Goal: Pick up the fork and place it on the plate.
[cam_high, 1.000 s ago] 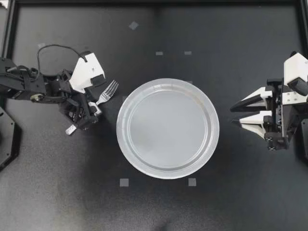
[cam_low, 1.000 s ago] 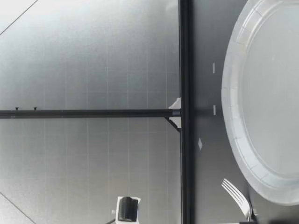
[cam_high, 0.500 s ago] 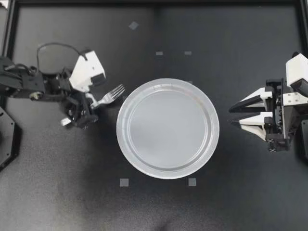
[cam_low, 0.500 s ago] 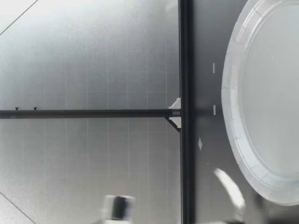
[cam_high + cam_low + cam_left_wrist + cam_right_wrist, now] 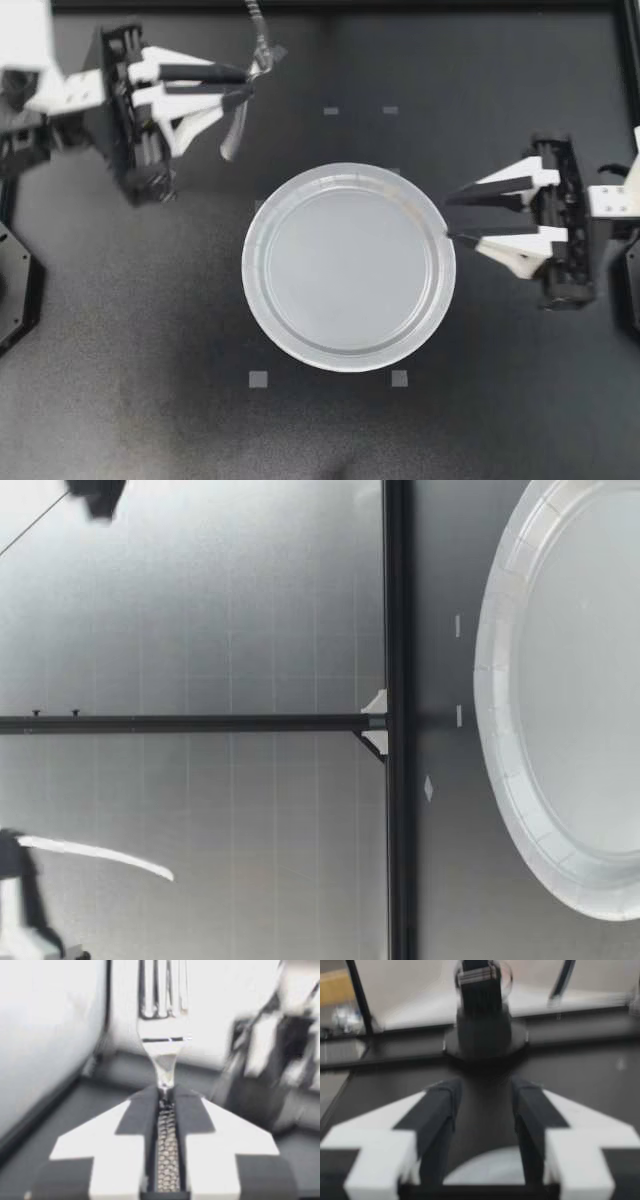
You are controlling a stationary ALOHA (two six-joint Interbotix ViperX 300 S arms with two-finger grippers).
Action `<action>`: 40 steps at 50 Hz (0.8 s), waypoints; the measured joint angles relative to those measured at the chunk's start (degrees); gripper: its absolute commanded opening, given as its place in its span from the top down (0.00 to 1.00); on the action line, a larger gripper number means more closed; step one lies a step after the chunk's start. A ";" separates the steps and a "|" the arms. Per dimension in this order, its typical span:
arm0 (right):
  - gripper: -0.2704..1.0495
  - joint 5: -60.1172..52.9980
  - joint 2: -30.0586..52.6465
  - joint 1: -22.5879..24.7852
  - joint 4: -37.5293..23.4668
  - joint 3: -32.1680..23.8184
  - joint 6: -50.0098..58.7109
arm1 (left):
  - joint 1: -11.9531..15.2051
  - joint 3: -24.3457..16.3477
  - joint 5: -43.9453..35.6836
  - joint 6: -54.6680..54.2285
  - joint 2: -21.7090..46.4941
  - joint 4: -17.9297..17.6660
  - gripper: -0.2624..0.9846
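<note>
Dark matte tabletop (image 5: 150, 350) is bare now beside the round pale-grey disposable plate (image 5: 252, 270), where the silver metal fork (image 5: 235, 130) lay by the open pincer a second ago. My left gripper (image 5: 248, 85) has carried the fork up and away toward the table's far edge, and it looks much larger from above, so I judge it has risen well clear of the surface. The pick-up therefore looks done. What comes next is to pass the fork to my right gripper. My right gripper (image 5: 450, 218) has edged inward, and its spread fingers now reach the plate's rim.

From above the fork is only a smear. The left wrist view shows it plainly: the fingers (image 5: 125, 1120) are clamped together on the fork's (image 5: 162, 1035) neck, with the tines pointing up. The low view adds height, showing the fork (image 5: 100, 858) as a pale streak high above the table, with the plate (image 5: 490, 680) empty. The right wrist view confirms that pincer stands apart and holds nothing, with a slice of plate (image 5: 485, 1170) beneath.
</note>
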 measured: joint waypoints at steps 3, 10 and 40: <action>0.39 -2.37 3.60 0.00 0.26 -1.85 -1.23 | -1.49 1.76 -10.55 -0.79 2.02 0.00 0.82; 0.35 -5.27 11.34 0.00 0.88 -6.24 -1.58 | -4.39 0.62 -21.09 -2.90 7.65 0.44 0.82; 0.34 -12.66 22.85 0.09 3.25 -14.68 2.99 | -6.86 -7.21 -22.68 -4.13 17.67 5.54 0.82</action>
